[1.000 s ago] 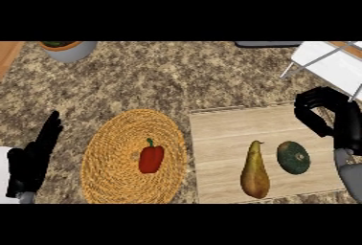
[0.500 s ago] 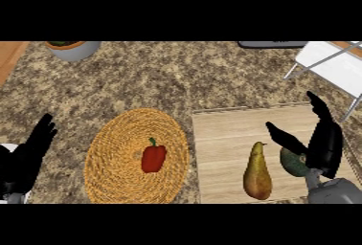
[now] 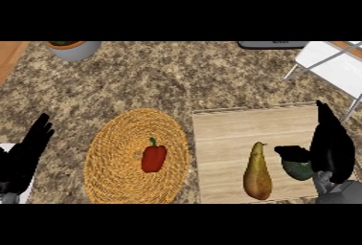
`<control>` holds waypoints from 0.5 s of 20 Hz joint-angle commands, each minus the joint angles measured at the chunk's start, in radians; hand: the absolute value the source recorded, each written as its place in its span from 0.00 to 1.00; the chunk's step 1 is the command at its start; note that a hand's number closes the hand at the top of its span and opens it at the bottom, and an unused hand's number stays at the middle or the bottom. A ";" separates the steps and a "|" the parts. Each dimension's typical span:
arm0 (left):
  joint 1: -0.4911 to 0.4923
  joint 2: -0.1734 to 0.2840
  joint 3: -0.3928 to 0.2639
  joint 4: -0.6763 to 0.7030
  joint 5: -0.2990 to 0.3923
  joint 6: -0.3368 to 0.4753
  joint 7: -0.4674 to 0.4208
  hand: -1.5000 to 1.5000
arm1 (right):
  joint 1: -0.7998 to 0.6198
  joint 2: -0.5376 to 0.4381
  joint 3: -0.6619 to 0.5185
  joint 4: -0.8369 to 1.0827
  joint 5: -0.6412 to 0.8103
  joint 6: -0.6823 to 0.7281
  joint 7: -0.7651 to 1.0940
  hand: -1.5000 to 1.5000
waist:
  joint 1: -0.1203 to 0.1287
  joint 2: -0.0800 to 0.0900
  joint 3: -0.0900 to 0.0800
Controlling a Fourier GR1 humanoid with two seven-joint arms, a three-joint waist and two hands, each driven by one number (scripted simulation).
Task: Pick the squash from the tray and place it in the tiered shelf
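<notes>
The speckled table (image 3: 184,81) lies open above one wooden tray (image 3: 233,139) and one woven mat (image 3: 113,158). The white tiered shelf (image 3: 332,67) meets the right edge. The right hand (image 3: 332,148) has its fingers spread open over one dark green squash (image 3: 298,170), beside one pear (image 3: 257,174). The left hand (image 3: 25,155) rests open at the left edge.

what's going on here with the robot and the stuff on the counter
The robot's right hand is over the wooden tray, fingers straight and thumb out beside the dark green squash, which sits on the tray and is not yet grasped. A pear stands beside the squash. A red pepper lies on the woven mat. The left hand rests open at the left edge. The white tiered shelf waits at the upper right.
</notes>
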 commanded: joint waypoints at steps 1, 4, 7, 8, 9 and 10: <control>-0.025 -0.009 -0.010 0.004 -0.011 0.002 0.004 0.50 | -0.032 -0.018 0.069 -0.056 -0.020 0.300 0.211 0.00 | 0.011 0.008 0.000; -0.017 -0.006 -0.001 -0.001 0.003 -0.010 0.006 0.50 | -0.029 -0.031 0.095 -0.091 -0.067 0.452 0.295 0.00 | 0.019 0.007 0.003; -0.018 -0.008 -0.001 -0.010 0.000 -0.010 0.008 0.50 | -0.069 -0.034 0.110 -0.157 -0.091 0.574 0.383 0.00 | 0.028 0.005 0.005; 0.000 -0.024 -0.012 0.005 -0.013 -0.008 -0.022 0.50 | -0.069 -0.053 0.091 -0.171 -0.126 0.612 0.393 0.00 | 0.024 0.006 0.005; -0.009 -0.012 0.011 0.024 0.004 -0.032 -0.034 0.50 | -0.066 -0.036 0.109 -0.140 -0.106 0.618 0.417 0.00 | 0.030 0.011 0.006; -0.022 -0.001 0.010 -0.001 0.009 -0.042 -0.019 0.50 | -0.093 -0.055 0.085 -0.147 -0.138 0.666 0.428 0.00 | 0.034 0.010 0.006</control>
